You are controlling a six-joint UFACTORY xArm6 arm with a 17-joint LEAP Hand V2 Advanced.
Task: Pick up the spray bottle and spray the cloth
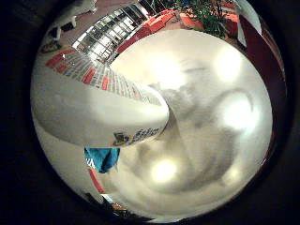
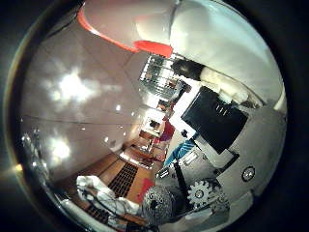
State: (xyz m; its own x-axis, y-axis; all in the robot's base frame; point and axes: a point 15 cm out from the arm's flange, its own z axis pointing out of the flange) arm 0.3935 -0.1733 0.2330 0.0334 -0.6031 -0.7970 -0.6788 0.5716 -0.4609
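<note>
Spray bottle is seen lying across the little-finger-side view, filling much of it, so it is judged close against the palm. Its white body with a printed label is shown; a white shoulder and a red part, taken to be the spray head, are seen in the thumb-side view. Hand is represented by a geared part and a large grey body with a black panel at the view's right side; whether it is closed round the bottle cannot be told. A glossy white table is seen beyond the bottle, and a small patch of teal cloth shows just past the bottle's rounded edge, mostly hidden by it. Handling, as judged: the body is taken to be thin plastic, smooth and somewhat slippery, slightly yielding under squeeze; weight depends on fill, which cannot be seen. Hold is best taken at the neck below the red head, where the trigger can be reached and the body cannot slide through.
</note>
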